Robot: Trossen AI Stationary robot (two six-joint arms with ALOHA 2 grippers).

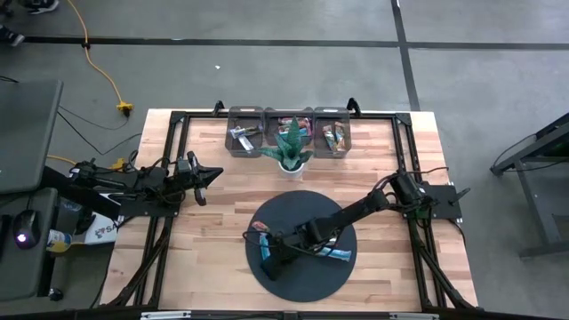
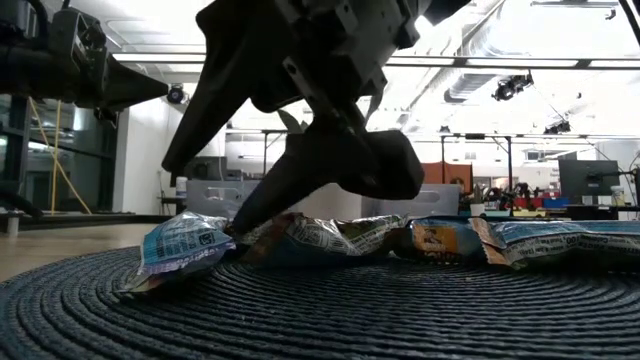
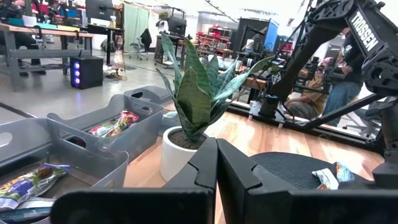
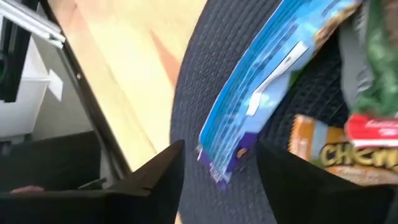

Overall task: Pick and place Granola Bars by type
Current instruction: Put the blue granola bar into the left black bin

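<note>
The pale wooden plank surface (image 1: 213, 249) lies framed by black metal rails, with bare wood open on both sides of the round dark woven mat (image 1: 302, 244) that sits toward its near edge. Along the far edge stand three grey plastic bins (image 1: 289, 131) side by side, each with wrapped bars inside, and just before the middle bin stands a green spiky plant in a white pot (image 1: 292, 147), between the bins and the mat. The remaining shiny-wrapped granola bars (image 2: 330, 240) lie in a loose row across the mat, blue, orange and green wrappers touching or overlapping. The right gripper (image 1: 271, 252) reaches low over the mat's left part, its fingers (image 4: 155, 174) spread apart on either side of the end of a long blue-wrapped bar (image 4: 261, 106); the bar's end lies between them on the mat, and whether the fingers touch the wrapper cannot be told. An orange-wrapped bar (image 4: 336, 146) lies just beside the blue one. The left gripper (image 1: 206, 175) hangs over bare wood at the left of the surface, well apart from the mat, its fingers (image 3: 202, 171) pressed together and holding nothing.
</note>
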